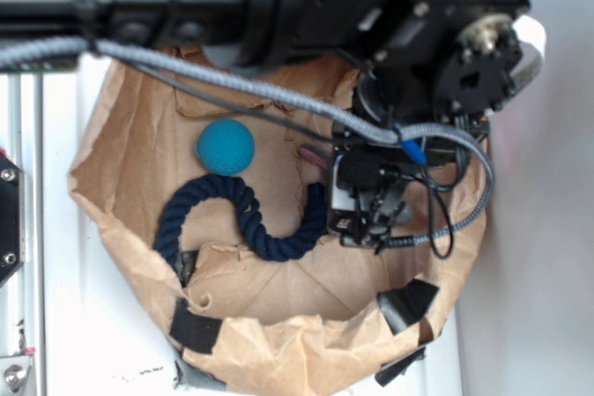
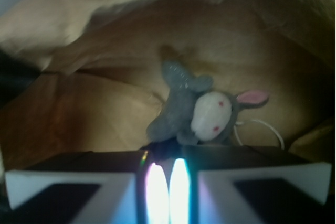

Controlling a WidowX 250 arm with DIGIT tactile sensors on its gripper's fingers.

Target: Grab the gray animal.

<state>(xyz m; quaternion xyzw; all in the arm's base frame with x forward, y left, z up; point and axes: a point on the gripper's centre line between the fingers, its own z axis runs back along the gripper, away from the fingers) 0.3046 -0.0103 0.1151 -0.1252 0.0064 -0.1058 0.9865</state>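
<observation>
The gray animal (image 2: 202,111) is a small plush with a whitish muzzle, red eyes, one pink-lined ear and a white string loop. It lies on brown paper in the wrist view, just beyond my fingertips. Its lower paw stops short of the narrow slit between the jaws. My gripper (image 2: 168,156) has its jaws almost together, holding nothing. In the exterior view my gripper (image 1: 371,215) is low inside the paper bag at the right. The arm hides the animal there.
The crumpled brown paper bag (image 1: 278,322) walls in the work area. A teal ball (image 1: 225,146) and a dark navy rope (image 1: 243,215) lie to my gripper's left. Cables hang across the arm. Black tape patches (image 1: 195,326) sit on the bag's front rim.
</observation>
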